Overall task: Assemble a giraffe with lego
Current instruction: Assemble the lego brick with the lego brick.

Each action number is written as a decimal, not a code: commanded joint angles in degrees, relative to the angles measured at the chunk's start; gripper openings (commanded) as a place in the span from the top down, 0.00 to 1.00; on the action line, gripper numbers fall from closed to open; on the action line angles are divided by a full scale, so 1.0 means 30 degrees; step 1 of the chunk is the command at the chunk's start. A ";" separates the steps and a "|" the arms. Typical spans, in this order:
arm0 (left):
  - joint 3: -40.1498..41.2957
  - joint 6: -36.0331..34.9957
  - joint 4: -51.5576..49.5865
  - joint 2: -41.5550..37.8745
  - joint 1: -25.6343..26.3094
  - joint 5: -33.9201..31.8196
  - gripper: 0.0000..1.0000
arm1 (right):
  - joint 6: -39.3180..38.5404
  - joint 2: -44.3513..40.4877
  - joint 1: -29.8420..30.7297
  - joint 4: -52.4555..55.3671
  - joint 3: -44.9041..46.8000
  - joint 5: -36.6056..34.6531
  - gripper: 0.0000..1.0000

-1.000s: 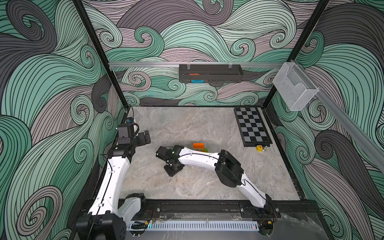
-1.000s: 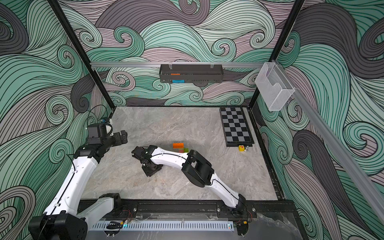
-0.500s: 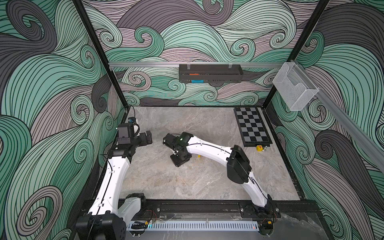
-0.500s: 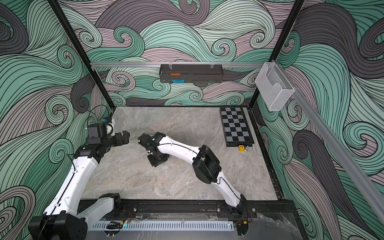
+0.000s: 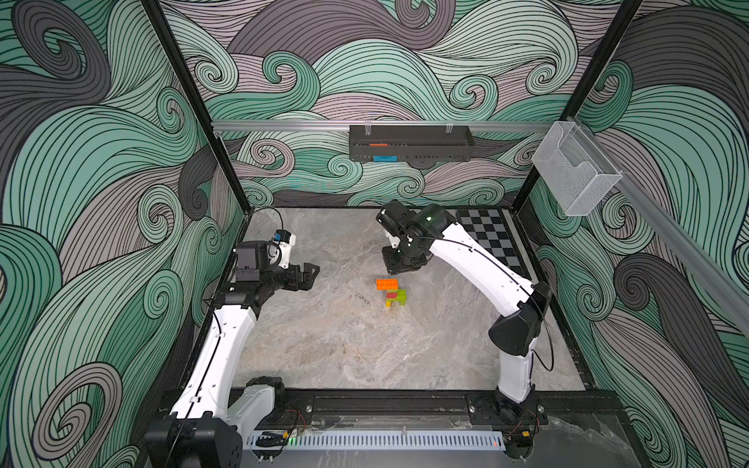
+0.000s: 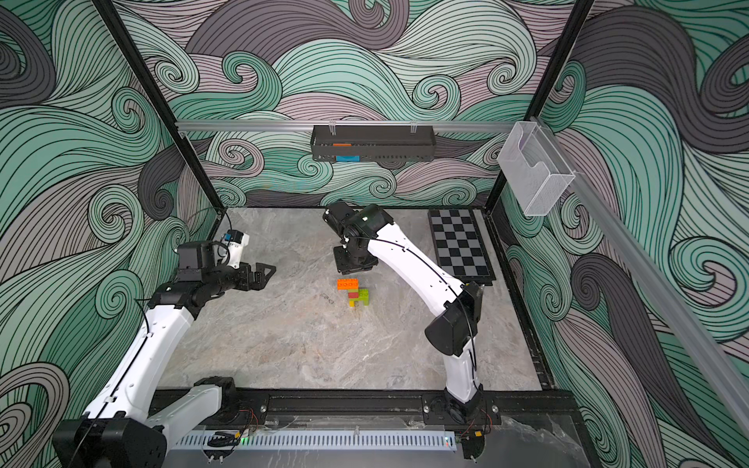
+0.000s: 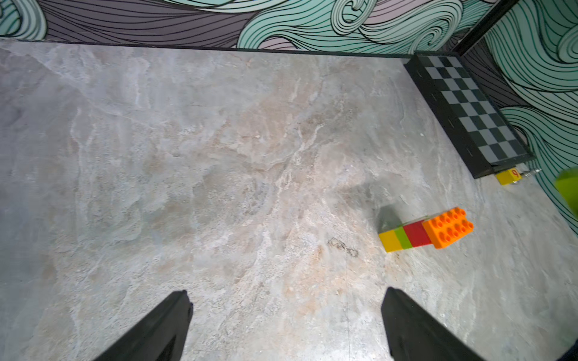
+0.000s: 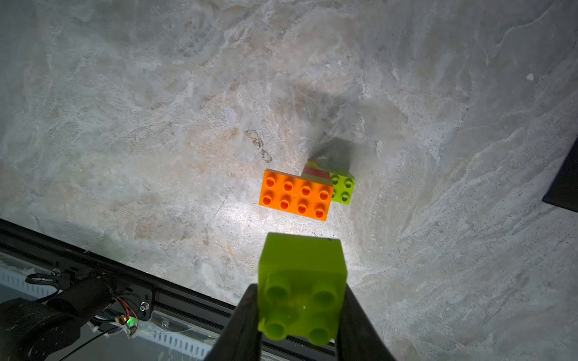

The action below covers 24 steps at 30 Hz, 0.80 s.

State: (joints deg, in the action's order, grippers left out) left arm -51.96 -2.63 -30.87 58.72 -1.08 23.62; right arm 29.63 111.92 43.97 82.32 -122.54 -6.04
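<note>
Lifts the right hand (image 5: 401, 265) out of the low reach across the desk (image 5: 344, 344) seen a second ago and brings it up and back, to hang just behind the giraffe (image 5: 391, 293). Uncovers thereby the whole figure, half hidden under the arm before. Clamps a lime green brick (image 8: 301, 265) between the right hand's two dark fingers (image 8: 244, 322), four studs facing the wrist camera. Swings the left hand (image 7: 286, 298) a little to the right, still near the desk's left edge, jaws wide apart and empty, aimed toward the figure yet well apart from it.

Points, most likely, to a picked-up piece on its way to the build and not yet pressed on. Calls next for squaring the brick to a free set of studs before any push.

Stands upright near the middle of the desk in both top views. Stacks yellow at the foot, then green, then red, with the long orange head brick (image 8: 295, 195) on top, eight round studs in two rows. Shows a green body brick (image 8: 342, 189) jutting out beside the neck, four studs bare.

Looks hard, glossy and square-edged throughout, chunky plastic with flat sides easy to pinch. Sits on a matte, grey, stone-veined desk, smooth and level.
</note>
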 commanded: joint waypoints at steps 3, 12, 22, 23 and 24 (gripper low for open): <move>0.0095 -0.0578 -0.0109 0.0341 0.0675 0.1355 0.01 | 0.0569 0.1370 -0.0153 0.0728 0.0379 0.0510 0.85; -0.0177 -0.0619 -0.0327 0.0525 0.1703 0.1527 0.01 | 0.0378 0.3496 -0.0687 0.0739 -0.0773 0.1081 0.86; -0.0315 -0.0675 -0.0431 0.0525 0.1946 0.1415 0.01 | 0.0431 0.3629 -0.0776 0.0757 -0.0219 0.1106 0.86; -0.0313 -0.0676 -0.0432 0.0525 0.1943 0.1415 0.01 | 0.0437 0.3596 -0.0768 0.0728 -0.0105 0.1139 0.86; -0.0295 -0.0675 -0.0432 0.0525 0.1943 0.1415 0.01 | 0.0464 0.3567 -0.0781 0.0722 -0.0029 0.1158 0.86</move>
State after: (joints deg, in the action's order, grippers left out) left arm -51.68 -3.97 -31.09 59.92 4.32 27.07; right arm 30.48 123.48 41.58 83.42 -123.22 -3.36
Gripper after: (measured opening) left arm 0.987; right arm 0.353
